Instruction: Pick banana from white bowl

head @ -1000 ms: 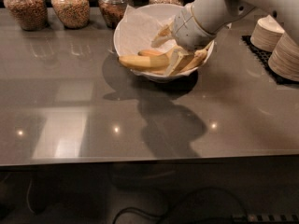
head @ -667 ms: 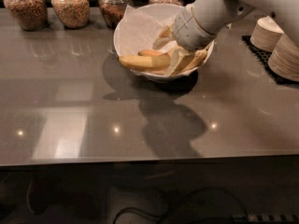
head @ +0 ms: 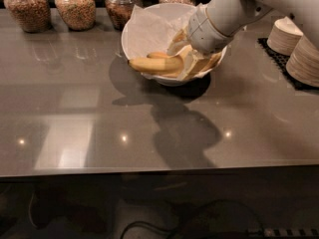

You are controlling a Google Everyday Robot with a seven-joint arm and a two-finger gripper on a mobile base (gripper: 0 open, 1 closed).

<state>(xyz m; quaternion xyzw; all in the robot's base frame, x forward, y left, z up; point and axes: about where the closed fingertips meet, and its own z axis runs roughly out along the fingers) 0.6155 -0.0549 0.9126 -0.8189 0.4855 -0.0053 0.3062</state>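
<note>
The white bowl (head: 149, 24), lined with crinkled white paper, stands at the back middle of the grey counter. A pale-yellow banana (head: 154, 64) lies level across its front, its left tip reaching over the bowl's front-left rim. A smaller orange-tinted banana (head: 157, 55) shows just behind it. My gripper (head: 188, 62) reaches down into the bowl from the upper right, and its beige fingers (head: 195, 63) are part open at the right end of the banana. The white arm hides the bowl's right side.
Several glass jars of grains (head: 75, 6) line the back edge to the left of the bowl. Stacks of beige dishes (head: 304, 59) stand on a black mat at the far right. The counter's front edge (head: 149, 171) runs across the lower view.
</note>
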